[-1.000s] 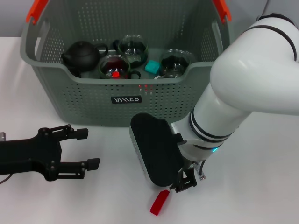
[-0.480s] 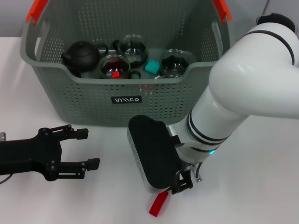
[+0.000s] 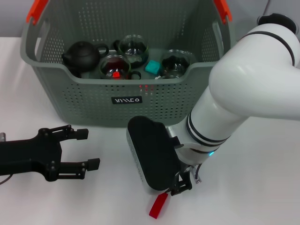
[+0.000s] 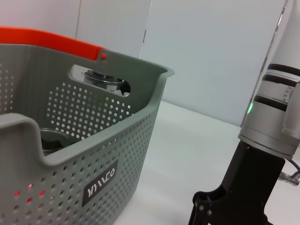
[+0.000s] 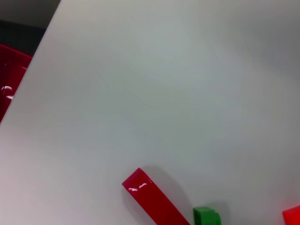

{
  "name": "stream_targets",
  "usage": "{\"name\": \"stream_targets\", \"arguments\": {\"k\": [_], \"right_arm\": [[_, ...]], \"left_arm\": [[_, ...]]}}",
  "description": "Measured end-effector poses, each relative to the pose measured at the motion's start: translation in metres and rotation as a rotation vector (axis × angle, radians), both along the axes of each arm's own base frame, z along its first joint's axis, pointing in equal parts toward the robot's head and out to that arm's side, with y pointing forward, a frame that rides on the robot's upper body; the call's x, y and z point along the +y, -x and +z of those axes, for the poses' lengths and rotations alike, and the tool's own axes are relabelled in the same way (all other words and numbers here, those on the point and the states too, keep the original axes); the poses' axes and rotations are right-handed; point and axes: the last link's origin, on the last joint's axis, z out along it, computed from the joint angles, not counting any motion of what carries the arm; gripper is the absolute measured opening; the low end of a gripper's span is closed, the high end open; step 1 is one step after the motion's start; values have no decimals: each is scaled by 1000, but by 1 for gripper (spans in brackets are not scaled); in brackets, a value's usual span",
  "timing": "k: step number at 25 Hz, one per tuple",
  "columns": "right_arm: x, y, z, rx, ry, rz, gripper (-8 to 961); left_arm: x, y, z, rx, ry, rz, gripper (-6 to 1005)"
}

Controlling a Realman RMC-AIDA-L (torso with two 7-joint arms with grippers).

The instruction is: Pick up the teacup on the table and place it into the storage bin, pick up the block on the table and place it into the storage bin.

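The storage bin (image 3: 84, 101), grey-green with orange handles, stands at the back of the table and also fills the left wrist view (image 4: 75, 154). Inside it are three glass teacups (image 3: 115, 67), a dark teapot (image 3: 82, 55) and a teal block (image 3: 152, 67). A red block (image 3: 158, 206) lies on the table near the front edge; it is also seen from the right wrist (image 5: 154, 198). My right gripper (image 3: 181, 186) hangs just above and right of this block, at its upper end. My left gripper (image 3: 86, 149) rests open and empty at the front left.
My bulky white right arm (image 3: 243, 89) crosses the right half of the table in front of the bin. The right wrist view also shows a small green block (image 5: 206, 216) beside the red one, and red pieces at the picture's edges.
My right gripper has barely moved, still close to the red block. The left arm has not moved.
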Motion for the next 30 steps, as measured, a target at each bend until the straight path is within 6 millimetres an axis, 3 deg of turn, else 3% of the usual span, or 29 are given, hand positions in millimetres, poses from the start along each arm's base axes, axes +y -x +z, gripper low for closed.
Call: {"name": "stream_targets", "arguments": {"k": [12, 21, 26, 30], "right_arm": [[-5, 0, -3, 8, 15, -15, 454], [-3, -2, -3, 3, 1, -53, 163], [2, 3, 2, 22, -32, -74, 163], [8, 20, 17, 76, -47, -101, 164]], "left_arm": [[0, 0, 0, -1, 0, 1, 885], [0, 1, 2, -7, -9, 7, 886], [0, 1, 2, -6, -9, 7, 886], [-1, 1, 2, -5, -9, 3, 886]]}}
